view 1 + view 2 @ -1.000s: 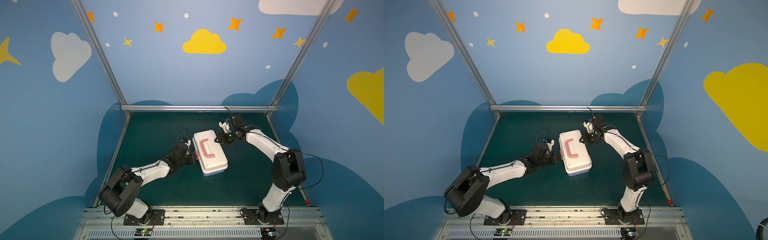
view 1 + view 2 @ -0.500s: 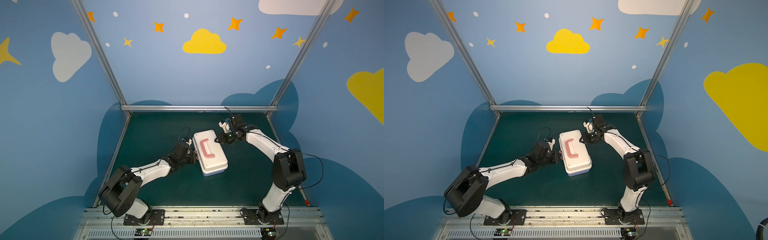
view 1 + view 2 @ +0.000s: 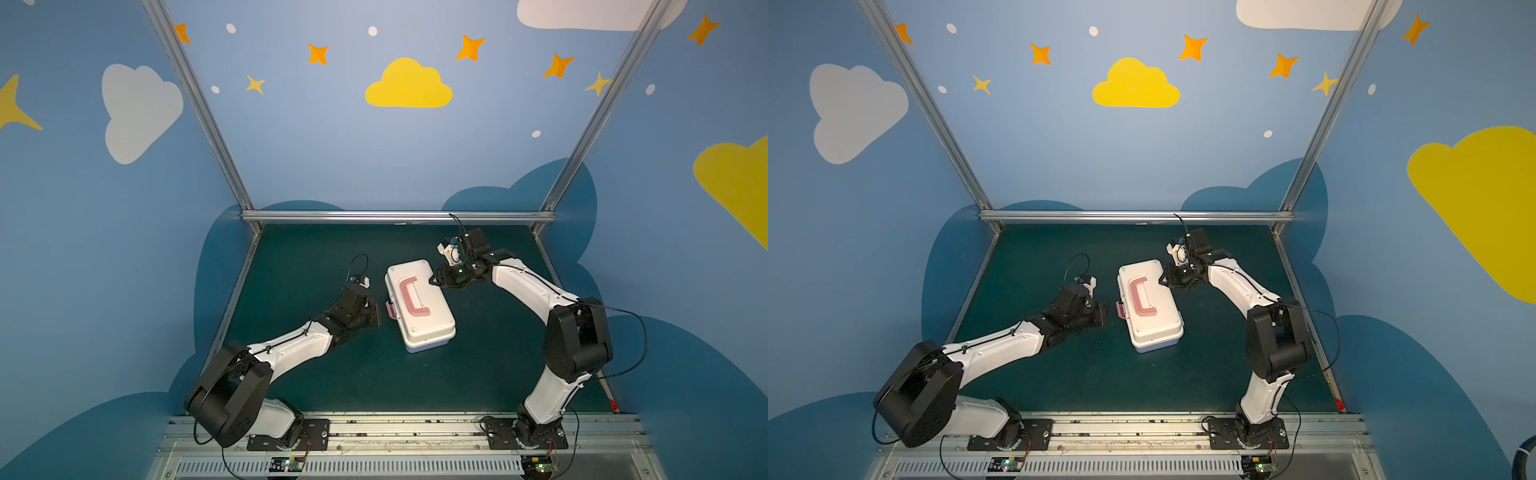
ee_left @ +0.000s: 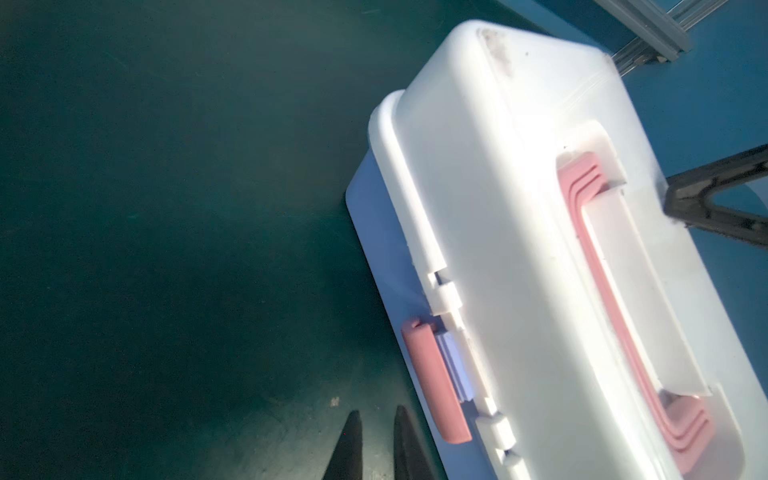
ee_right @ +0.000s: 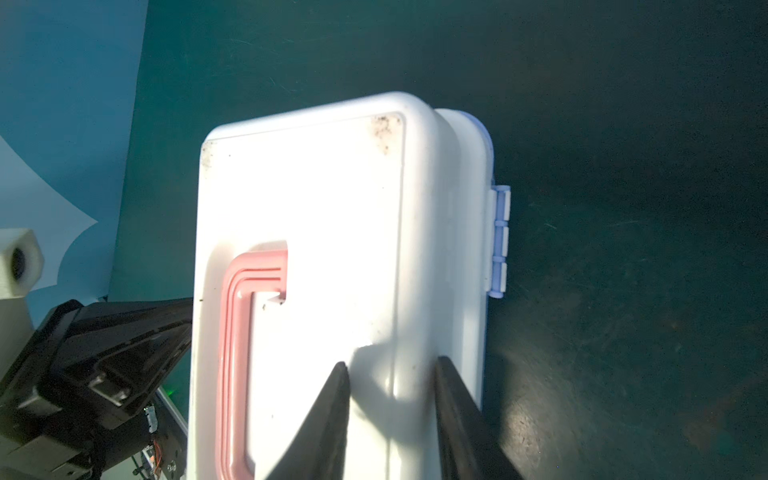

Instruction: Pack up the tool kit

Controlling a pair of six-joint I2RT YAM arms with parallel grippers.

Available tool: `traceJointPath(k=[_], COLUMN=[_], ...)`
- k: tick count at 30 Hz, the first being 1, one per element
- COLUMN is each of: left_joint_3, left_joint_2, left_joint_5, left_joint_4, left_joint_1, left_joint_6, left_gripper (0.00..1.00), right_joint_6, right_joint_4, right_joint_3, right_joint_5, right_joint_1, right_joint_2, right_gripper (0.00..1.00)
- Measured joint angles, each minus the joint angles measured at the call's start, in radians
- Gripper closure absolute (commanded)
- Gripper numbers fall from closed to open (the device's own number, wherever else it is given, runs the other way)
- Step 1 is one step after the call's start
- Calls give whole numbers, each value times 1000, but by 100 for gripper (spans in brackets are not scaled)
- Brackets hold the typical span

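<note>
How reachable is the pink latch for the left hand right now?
Probably yes: the left hand hangs right beside the pink latch, not touching it, with only bare mat between.

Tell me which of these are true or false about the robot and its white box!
1. The white case has its lid shut. True.
2. The handle on the lid is green. False: it is pink.
3. The left gripper is holding the pink latch. False: it hangs beside the latch, apart from it, holding nothing.
4. The right gripper is on the lid near the hinge side. True.
5. Tools lie scattered on the green table. False: no loose tools show anywhere on it.
</note>
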Motion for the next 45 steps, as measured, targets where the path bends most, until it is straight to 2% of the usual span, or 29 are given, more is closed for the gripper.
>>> traceJointPath(k=[13, 23, 34, 45], left_joint_3=[28, 50, 55, 105], left_joint_2=[63, 88, 93, 113], left_joint_5=[100, 130, 129, 42], left_joint_4=[60, 93, 97, -27], left_joint_1=[-23, -47, -48, -48], left_joint_6=[8, 8, 8, 42], left_gripper=[85, 86, 87, 88], right_joint_6=[0, 0, 0, 0], right_joint_4=[0, 3, 7, 7], right_joint_3=[0, -2, -6, -6], right_joint_5=[0, 0, -1, 1], right_joint_1=[0, 0, 0, 0], right_joint_2=[0, 0, -2, -4], right_gripper=[67, 67, 67, 67])
